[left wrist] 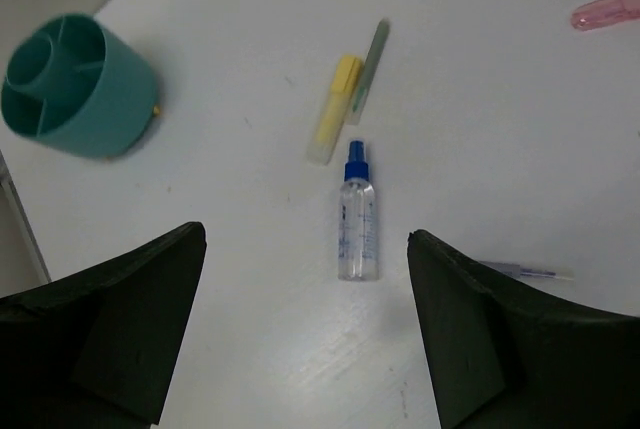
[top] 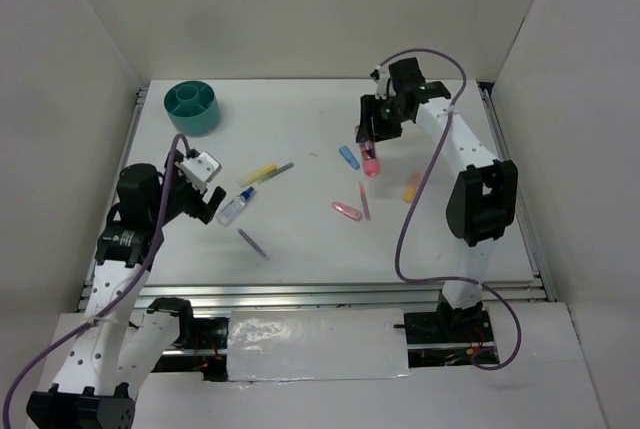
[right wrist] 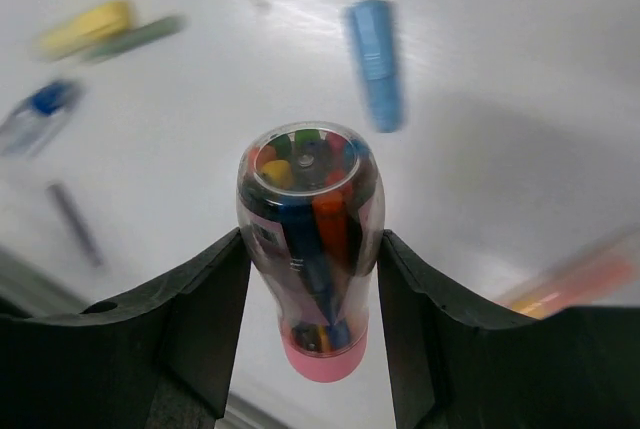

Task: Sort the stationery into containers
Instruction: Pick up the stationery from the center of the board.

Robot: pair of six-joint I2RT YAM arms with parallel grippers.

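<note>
Sorting is judged to be at an early stage: at the far left the teal tub (top: 193, 106), round smooth plastic with inner dividers, is seen with nothing in it, and the stationery is spread over the white table (top: 300, 259)

At the left the left gripper (left wrist: 305, 244) is held wide apart above the table, with nothing between its jaws. Just beyond it the small bottle (left wrist: 358, 224) is laid flat, a clear cylinder with a blue spray cap. Farther on, the matt, chunky yellow highlighter (left wrist: 335, 109) is found against a thin grey-green pen (left wrist: 372, 59). A slim purple pen (top: 253, 243) is set nearer

Toward the middle a glossy pink clip (top: 346, 211) and a thin pink pen (top: 364, 201) are placed close together, with a short blue piece (top: 348, 156) beyond them

The step in hand is taken to be the carrying of the fat pen (right wrist: 305, 164): the right gripper (right wrist: 311, 249) is closed partway around its clear bulbous barrel, which is packed with coloured refills, pink end down, apparently off the table. An orange marker (top: 412, 187) is left just to the right

Next, a carry to the front middle is called for, then a handover to the left gripper; the rounded barrel may slip
</note>
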